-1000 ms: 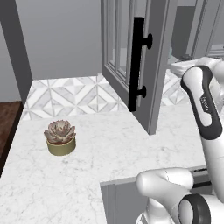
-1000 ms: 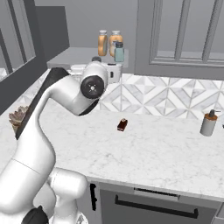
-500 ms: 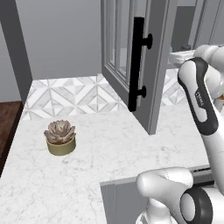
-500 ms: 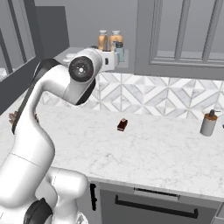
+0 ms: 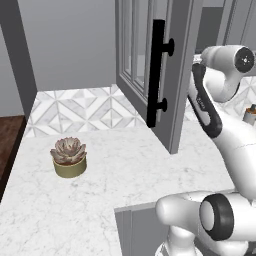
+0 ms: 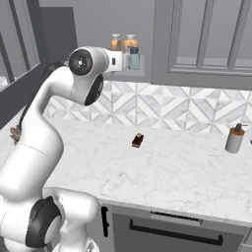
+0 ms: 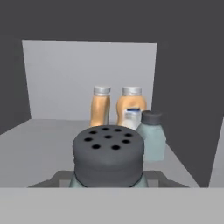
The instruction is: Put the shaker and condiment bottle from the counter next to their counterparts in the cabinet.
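The counter (image 6: 182,167) carries a potted succulent (image 5: 69,156), a small dark block (image 6: 138,141) and a grey-brown bottle (image 6: 234,139). The cabinet (image 7: 39,140) shelf holds two orange bottles (image 7: 100,106) and, seemingly, a pale jar (image 7: 152,135).

dark-capped shaker (image 7: 108,155) in cabinet (image 7: 52,135)

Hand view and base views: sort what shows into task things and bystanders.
Task things:
shaker, held
second shaker
plain orange bottle
labelled orange bottle
cabinet shelf

Lying about:
succulent pot
brown block
dispenser bottle
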Robot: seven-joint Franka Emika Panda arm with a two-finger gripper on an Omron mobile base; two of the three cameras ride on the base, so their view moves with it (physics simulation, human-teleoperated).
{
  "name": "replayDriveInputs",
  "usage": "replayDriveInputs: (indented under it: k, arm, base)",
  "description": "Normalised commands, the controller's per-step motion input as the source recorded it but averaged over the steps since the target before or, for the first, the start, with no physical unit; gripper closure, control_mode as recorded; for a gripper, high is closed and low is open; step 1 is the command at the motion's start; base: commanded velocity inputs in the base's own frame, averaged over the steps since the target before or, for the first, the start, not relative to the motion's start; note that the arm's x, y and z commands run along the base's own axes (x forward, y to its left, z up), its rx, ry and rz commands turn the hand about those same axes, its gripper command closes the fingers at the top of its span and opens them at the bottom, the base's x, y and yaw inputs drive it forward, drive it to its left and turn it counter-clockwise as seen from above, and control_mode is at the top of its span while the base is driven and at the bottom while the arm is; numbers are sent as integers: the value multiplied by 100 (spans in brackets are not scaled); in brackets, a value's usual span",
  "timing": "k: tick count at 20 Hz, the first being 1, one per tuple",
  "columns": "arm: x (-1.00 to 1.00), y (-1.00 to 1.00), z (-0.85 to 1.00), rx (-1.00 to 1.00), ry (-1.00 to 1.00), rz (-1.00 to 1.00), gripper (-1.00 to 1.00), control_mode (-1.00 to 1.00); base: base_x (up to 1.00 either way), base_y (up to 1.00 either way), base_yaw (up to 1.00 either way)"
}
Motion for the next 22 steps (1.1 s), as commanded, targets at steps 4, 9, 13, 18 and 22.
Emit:
replayDriveInputs:
  k: [4,9,13,18,22]
  arm:
    - [54,21,-6,0,5,-15,100,-100]
    - [23,0,-8,-1,0,-2,100,-100]
    - [29,-7,-19,0,0,-3,100,-100]
    - [18,-18,-2,-1,0,-1,100,-100]
    - [14,-12,0,0,-1,0,100,-100]
  base:
    - [0,0,0]
    - [0,0,0]
    - [0,0,0]
    - [0,0,0]
    - [0,0,0]
